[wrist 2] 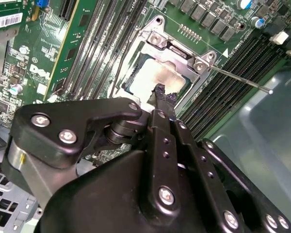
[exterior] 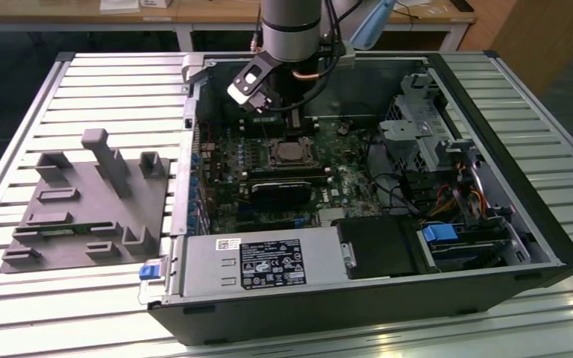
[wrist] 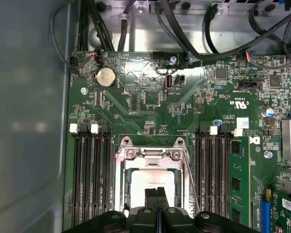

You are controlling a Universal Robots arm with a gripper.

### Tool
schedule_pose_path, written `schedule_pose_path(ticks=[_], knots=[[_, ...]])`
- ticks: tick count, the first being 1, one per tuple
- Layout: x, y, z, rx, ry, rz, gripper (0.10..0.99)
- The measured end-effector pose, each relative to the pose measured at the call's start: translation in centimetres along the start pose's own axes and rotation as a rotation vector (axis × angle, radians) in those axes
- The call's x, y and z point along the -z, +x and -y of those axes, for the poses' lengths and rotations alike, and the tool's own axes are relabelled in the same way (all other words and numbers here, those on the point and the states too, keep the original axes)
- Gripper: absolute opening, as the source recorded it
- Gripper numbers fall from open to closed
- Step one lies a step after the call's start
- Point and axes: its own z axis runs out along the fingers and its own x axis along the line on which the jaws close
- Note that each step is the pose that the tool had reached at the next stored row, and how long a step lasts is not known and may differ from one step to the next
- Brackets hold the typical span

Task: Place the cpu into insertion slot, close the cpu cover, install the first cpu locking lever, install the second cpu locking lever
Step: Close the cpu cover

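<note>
Claw: the gripper [wrist 2: 161, 93] has its fingers pressed together with nothing between them. The tips are at the cpu's top, and I cannot tell whether they touch it.
Cpu: the cpu [wrist: 150, 180] lies flat in the slot [exterior: 292, 153], its silver top showing through the cover's window.
Slot place: in the exterior view it is at 12 o'clock from the power supply [exterior: 257, 265] and at 3 o'clock from the grey jig [exterior: 77, 201].
Cover: the cover [wrist: 153, 156] looks to be lying down around the cpu.
Lever: one thin lever [wrist 2: 237, 78] juts off the slot's corner and I judge it unlatched. The other I cannot make out.
Done: cpu seated, cover apparently shut.
Left: both levers, by my reading.
</note>
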Motion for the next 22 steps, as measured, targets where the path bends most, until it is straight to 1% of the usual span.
schedule_pose_path(ticks=[2, 4, 22], knots=[[-0.01, 0.0, 0.0, 0.0, 0.0, -0.0001, 0.102], [-0.02, 0.01, 0.0, 0.021, 0.0, -0.0017, 0.102], [-0.2, 0.0, 0.01, 0.348, 0.004, -0.0256, 0.102]])
